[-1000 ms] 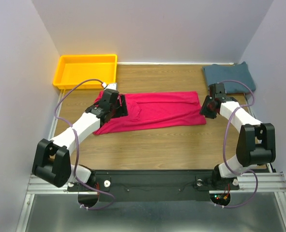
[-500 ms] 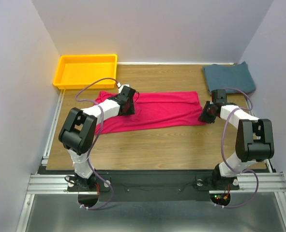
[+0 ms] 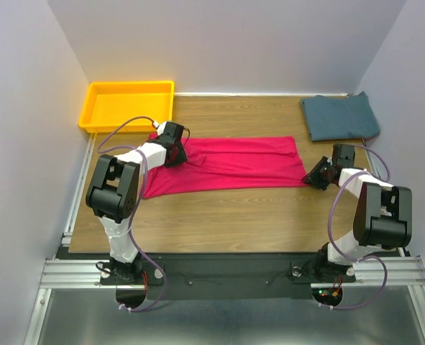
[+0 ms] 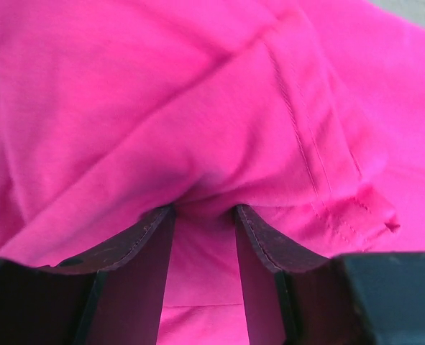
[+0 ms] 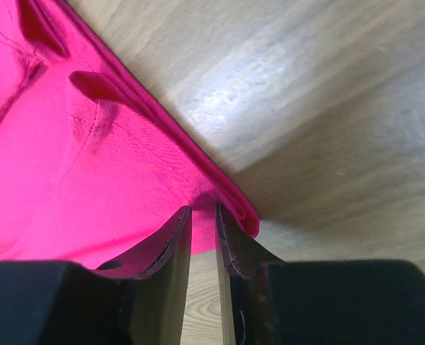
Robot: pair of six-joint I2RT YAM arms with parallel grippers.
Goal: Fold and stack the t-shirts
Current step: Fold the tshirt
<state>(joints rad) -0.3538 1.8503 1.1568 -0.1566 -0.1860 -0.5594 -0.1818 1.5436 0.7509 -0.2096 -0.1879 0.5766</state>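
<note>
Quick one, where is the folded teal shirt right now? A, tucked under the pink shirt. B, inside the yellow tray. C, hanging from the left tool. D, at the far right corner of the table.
D: the teal shirt lies at the far right corner of the table, apart from the pink shirt and the yellow tray.

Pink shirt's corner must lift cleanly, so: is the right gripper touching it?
Touching. Right wrist view shows the right gripper pinching the crimson-pink shirt at its folded edge.
</note>
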